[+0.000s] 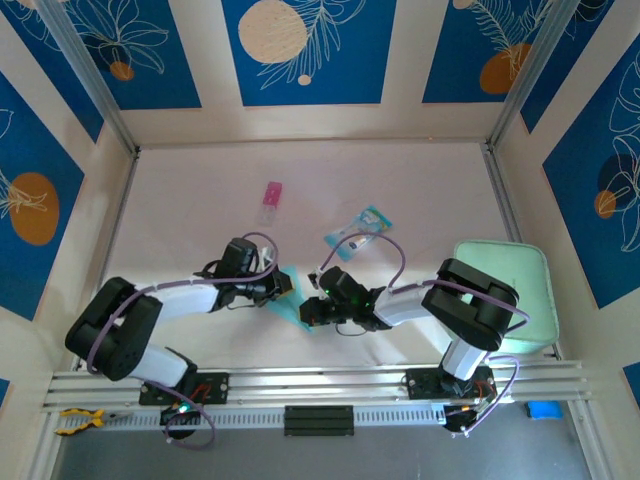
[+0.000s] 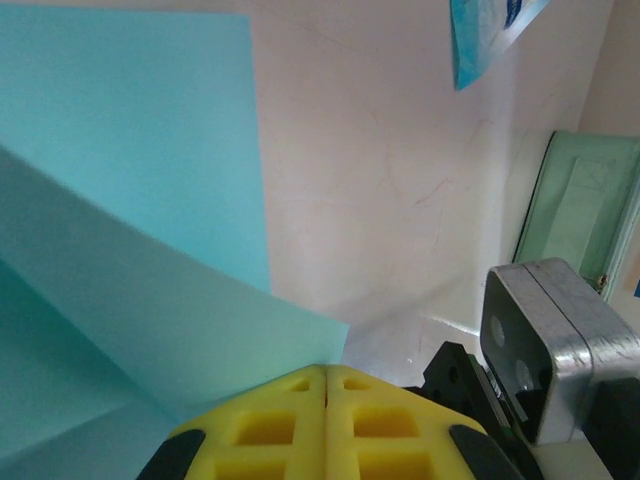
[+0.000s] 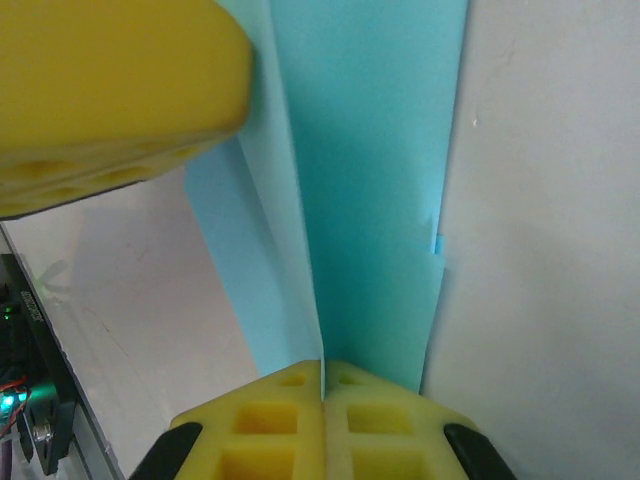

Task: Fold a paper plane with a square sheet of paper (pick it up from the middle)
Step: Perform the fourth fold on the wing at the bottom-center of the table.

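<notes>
left fingers [image 2: 270,425], right fingers [image 3: 265,425] pinch creased square sheet of paper [image 3: 370,200]; packet [image 1: 362,228], pink item [image 1: 271,196] beyond; mint pad [image 1: 510,290] right.

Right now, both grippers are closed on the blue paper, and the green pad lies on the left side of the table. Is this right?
Not quite. The green pad lies on the right side of the table, beside the right arm, as the top view shows. The rest holds: the left gripper and the right gripper are closed on the blue paper.
</notes>
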